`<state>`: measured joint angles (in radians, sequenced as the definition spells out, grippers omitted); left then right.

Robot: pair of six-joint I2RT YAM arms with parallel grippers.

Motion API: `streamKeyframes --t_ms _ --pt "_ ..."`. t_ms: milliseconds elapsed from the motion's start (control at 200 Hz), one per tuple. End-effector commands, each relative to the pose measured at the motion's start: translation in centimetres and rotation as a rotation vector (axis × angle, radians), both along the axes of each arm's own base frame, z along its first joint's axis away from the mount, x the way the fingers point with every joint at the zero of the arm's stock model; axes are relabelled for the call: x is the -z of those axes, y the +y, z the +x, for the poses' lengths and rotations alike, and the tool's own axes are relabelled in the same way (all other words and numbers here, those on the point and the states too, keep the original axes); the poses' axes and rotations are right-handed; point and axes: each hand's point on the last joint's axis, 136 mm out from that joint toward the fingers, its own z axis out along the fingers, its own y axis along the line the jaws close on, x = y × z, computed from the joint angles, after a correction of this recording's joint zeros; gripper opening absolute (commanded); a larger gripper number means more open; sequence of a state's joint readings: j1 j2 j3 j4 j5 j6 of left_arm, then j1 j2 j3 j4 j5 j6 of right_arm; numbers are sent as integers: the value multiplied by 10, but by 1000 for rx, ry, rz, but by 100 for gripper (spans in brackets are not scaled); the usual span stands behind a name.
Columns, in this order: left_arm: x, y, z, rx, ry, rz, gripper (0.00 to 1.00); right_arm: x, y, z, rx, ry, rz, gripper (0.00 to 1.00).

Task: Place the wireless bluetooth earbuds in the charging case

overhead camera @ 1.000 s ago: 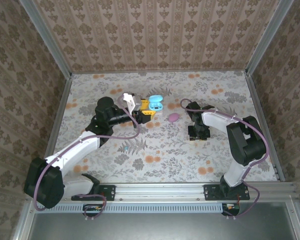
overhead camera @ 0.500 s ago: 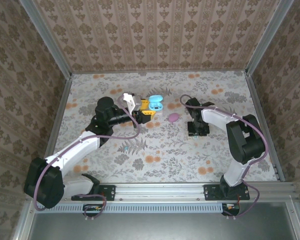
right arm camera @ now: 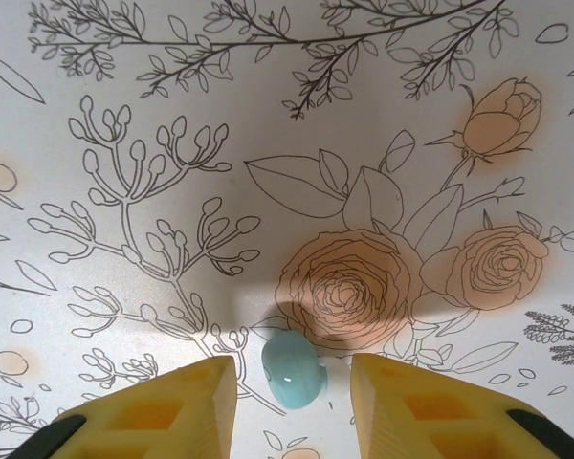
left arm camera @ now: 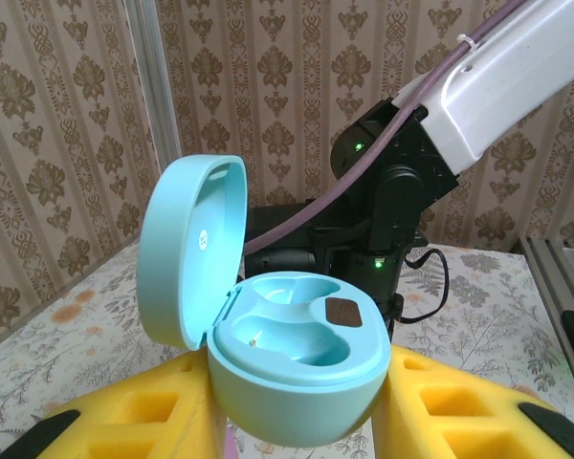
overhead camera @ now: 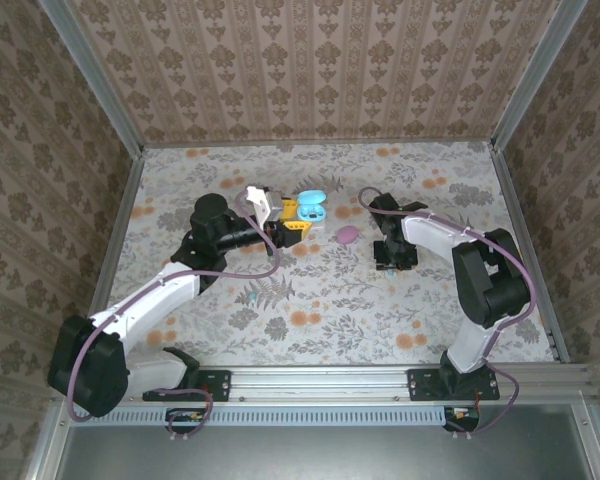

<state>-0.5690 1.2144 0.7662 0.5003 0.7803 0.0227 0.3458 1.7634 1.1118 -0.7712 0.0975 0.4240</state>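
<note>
Earbud (right arm camera: 294, 373) sits on table (right arm camera: 124, 239), between right gripper (overhead camera: 393, 258) jaws, spread, not touching; arm just nudged rearward to centre it. Left gripper (overhead camera: 292, 222) pinches open case (left arm camera: 297, 354). Ready to close.

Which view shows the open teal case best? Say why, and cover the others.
The left wrist view: the teal case sits close up between the jaws of the left gripper, lid raised, both wells empty. The top external view gives it as a small blue speck. The right wrist view faces the tablecloth and a teal earbud.
</note>
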Motion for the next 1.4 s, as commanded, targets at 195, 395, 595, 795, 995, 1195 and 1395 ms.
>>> streamKeyframes --t_ms 195,395,595,795,995,1195,1395 --pt "-10 1 -3 -2 -42 -6 40 8 3 -9 10 59 -8 37" --pt "-10 1 -3 -4 -41 -4 40 12 4 -10 8 68 -6 35" --pt "-9 2 -4 -7 -42 -1 40 14 -1 -11 8 66 -34 32" --pt "-9 3 -4 -9 -42 0 40 16 -4 -11 6 70 -52 32" --pt "-9 2 -3 -8 -44 0 40 -2 -3 -10 8 41 -53 38" --pt "-8 1 -3 -3 -40 0 40 -17 -2 -9 21 7 -34 39" --pt "-8 1 -2 -2 -38 0 40 -18 6 -9 29 4 -7 38"
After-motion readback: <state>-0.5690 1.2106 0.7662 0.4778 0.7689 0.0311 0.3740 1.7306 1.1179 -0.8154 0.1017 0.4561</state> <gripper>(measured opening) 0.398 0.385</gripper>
